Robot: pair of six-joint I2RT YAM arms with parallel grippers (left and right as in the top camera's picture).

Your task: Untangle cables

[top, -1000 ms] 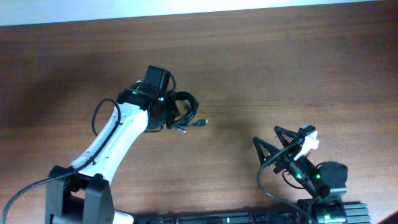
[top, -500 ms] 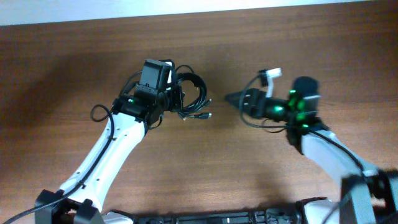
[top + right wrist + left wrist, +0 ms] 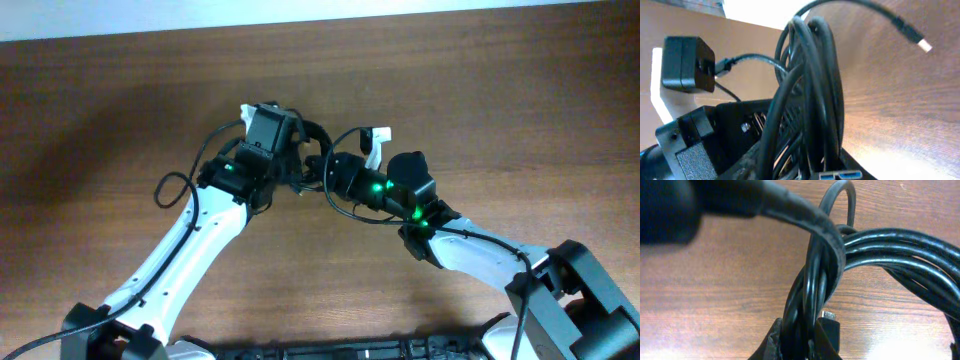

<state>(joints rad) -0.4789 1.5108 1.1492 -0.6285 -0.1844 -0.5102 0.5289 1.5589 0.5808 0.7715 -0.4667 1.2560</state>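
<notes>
On brown wood-grain table (image 3: pixel 500 90), pale strip (image 3: pixel 300 10) beyond, left claw (image 3: pixel 799 342) clamping cables (image 3: pixel 890 250), right claw (image 3: pixel 810 167) grip unclear.

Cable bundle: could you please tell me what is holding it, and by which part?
The left gripper grips the cables at the bundle's bunched loop; the right gripper straddles the strands, and its grip cannot be told.
</notes>
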